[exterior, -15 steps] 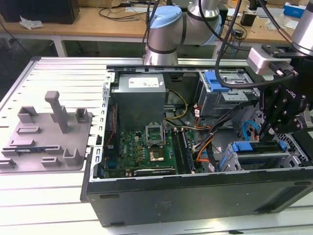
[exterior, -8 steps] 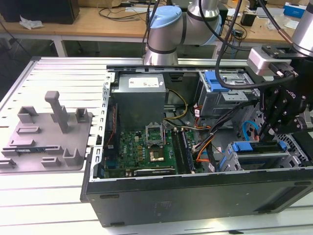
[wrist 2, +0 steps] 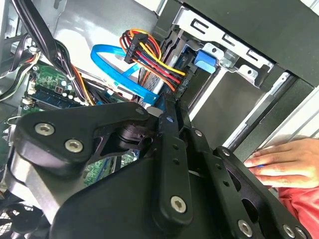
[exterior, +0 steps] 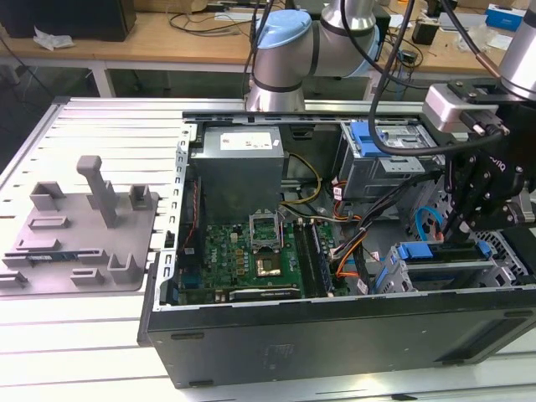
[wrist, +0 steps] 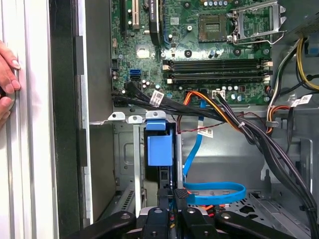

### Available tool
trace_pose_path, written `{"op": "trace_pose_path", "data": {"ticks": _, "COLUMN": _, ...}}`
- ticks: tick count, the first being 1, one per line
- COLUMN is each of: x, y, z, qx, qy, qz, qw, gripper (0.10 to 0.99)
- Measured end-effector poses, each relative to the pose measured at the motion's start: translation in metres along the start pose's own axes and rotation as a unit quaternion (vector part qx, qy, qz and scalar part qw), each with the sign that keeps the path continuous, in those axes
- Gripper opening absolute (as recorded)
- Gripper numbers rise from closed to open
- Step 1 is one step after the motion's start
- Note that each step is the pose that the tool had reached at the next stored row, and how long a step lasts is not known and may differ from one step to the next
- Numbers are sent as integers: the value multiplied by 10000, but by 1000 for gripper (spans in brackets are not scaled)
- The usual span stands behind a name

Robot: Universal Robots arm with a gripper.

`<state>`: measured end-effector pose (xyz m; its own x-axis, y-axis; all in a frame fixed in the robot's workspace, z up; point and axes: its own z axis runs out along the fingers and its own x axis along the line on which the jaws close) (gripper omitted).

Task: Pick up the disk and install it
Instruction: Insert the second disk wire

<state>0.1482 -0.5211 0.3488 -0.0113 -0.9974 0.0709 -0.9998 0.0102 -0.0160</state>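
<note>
An open computer case [exterior: 335, 331] lies on a table; the gripper [wrist: 172, 196] hangs over the grey drive cage [wrist: 127, 164] at the case's front corner; its fingers look nearly closed on the disk [wrist: 160, 149], standing edge-up in the cage slot; insertion seems well along, seating unconfirmed; a person's hand [wrist: 7, 82] rests beside the case.

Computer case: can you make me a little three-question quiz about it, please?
1. True or false: the grey fixture tray lies inside the computer case.
2. What colour is the motherboard? A red, B green, C white.
3. In one word: what colour is the looped flat cable in the first wrist view?

Key: 1 false, it sits outside the case, on the exterior view's left. 2 B. 3 blue.
</note>
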Motion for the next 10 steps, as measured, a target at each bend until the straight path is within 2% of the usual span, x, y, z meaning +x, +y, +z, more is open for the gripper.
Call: {"op": "trace_pose_path", "data": {"ticks": 10, "x": 15, "y": 1, "z": 37, "qx": 0, "qy": 0, "qz": 0, "qw": 10000, "gripper": 161}}
